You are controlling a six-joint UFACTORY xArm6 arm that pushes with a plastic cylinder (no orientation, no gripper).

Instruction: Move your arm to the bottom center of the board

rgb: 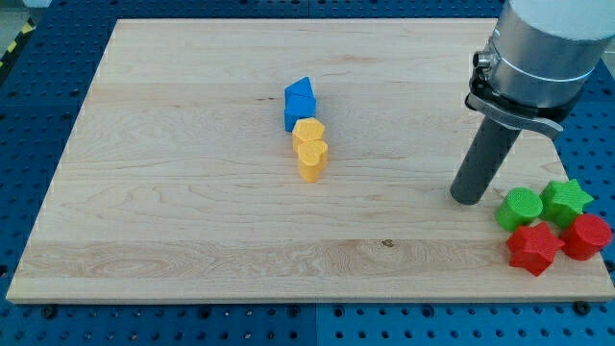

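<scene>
Right of centre: my tip | just left of green cylinder | jaws: none fitted | board edge near

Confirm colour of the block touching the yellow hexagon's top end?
Blue block, clearest in the camera view, sitting above the yellow hexagon.

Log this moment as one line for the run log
tip: right side, left of green cylinder | green star, red star, red cylinder clustered | blue block, yellow hexagon and heart center | bottom center: not reached

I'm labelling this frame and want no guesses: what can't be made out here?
- Arm: cut off by the view's top and right edges.
- Red round block: partly hidden behind the red star.
- Blue block: exact shape unclear.
- My tip shows, left of the green blocks.
</scene>
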